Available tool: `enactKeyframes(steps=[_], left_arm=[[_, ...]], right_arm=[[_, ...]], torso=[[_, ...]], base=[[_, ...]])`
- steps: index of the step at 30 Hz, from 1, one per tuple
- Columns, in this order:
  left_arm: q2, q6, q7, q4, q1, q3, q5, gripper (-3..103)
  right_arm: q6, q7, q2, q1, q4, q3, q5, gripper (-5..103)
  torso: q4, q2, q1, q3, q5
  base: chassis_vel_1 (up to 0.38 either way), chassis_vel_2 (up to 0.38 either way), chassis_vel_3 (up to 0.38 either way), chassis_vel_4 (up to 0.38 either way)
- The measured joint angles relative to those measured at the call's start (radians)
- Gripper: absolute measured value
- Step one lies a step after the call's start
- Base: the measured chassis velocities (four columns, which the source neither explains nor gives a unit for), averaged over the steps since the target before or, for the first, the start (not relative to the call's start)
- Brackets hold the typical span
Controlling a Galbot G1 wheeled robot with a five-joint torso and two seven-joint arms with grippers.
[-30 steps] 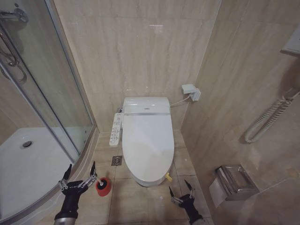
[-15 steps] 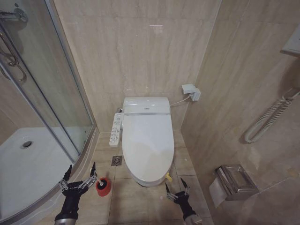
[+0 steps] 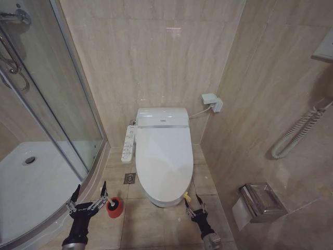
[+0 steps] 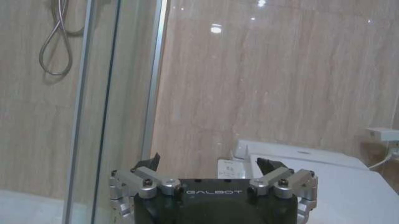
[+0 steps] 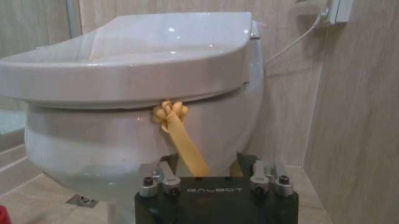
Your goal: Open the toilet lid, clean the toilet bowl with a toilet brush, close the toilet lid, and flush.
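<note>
The toilet lid [image 3: 164, 153] lies shut over the toilet bowl, whose white outer wall [image 5: 106, 149] shows below it. A yellow tie [image 3: 186, 197] hangs from the lid's front edge. In the right wrist view the tie [image 5: 176, 133] runs down between the open fingers of my right gripper [image 5: 206, 164]. That gripper [image 3: 194, 205] sits low at the toilet's front right corner. My left gripper [image 3: 88, 197] hangs open just left of a red holder [image 3: 115, 208]. Something white sits in the holder's mouth; I cannot tell whether it is the toilet brush.
A curved shower tray [image 3: 31, 182] with a glass door stands on the left. A side control panel [image 3: 128, 143] and a floor drain [image 3: 129, 178] lie left of the toilet. On the right wall are a paper holder [image 3: 260, 203] and a coiled cord [image 3: 296, 135].
My right gripper has moved forward and to the left, up to the yellow tie at the lid's front edge. The left gripper has stayed where it was.
</note>
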Motion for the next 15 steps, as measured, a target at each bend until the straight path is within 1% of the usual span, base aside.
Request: enactKeyframes(steps=[1,7,8,14,15], left_arm=[[0.000,0.000,0.000,-0.001,0.000,-0.001,0.000,100],[-0.003,0.001,-0.001,0.000,-0.002,0.002,0.000,100],[-0.006,0.001,-0.001,0.000,-0.002,0.005,0.002,100],[-0.007,0.002,-0.001,-0.005,0.000,0.014,0.002,100],[-0.006,0.002,-0.001,-0.005,0.001,0.014,0.002,100]], right_arm=[[0.000,-0.001,0.000,-0.001,0.000,0.000,0.000,60],[0.006,-0.005,-0.012,-0.023,0.004,0.000,-0.001,60],[0.008,-0.006,-0.013,-0.028,0.009,0.001,-0.001,33],[0.011,-0.008,-0.014,-0.041,0.030,0.002,0.004,33],[0.012,-0.009,-0.012,-0.043,0.036,0.001,0.005,6]], torso=[[-0.0001,0.000,0.000,0.000,0.0000],[-0.0002,0.000,0.000,0.000,0.0000],[-0.0002,0.000,0.000,0.000,0.0000],[-0.0001,0.000,0.000,0.000,0.0000],[-0.0001,0.000,0.000,0.000,0.0000]], base=[[0.000,0.000,0.000,0.000],[0.000,0.000,0.000,0.000],[0.000,0.000,0.000,0.000],[0.000,0.000,0.000,0.000],[0.000,0.000,0.000,0.000]])
